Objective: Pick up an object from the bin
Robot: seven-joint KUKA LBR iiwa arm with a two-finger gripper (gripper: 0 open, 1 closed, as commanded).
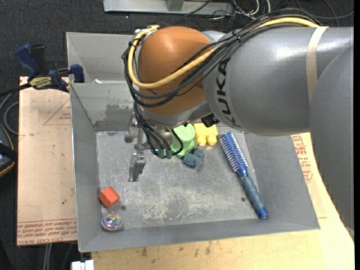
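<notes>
My gripper (135,167) hangs under the arm's wrist, over the bare floor in the left middle of the bin. Its tip is low, near the floor, and touches no loose thing. Just to its right lie a green plastic piece (183,139), a yellow block (205,134) behind that, and a small blue-grey lump (194,160) in front. An orange cube (108,196) sits below and left of the gripper, with a gap between them.
A blue hairbrush (243,173) lies slantwise on the right side of the bin, handle toward the front. A small clear round thing (111,223) rests in the front left corner. The arm and its orange cover hide the bin's back middle.
</notes>
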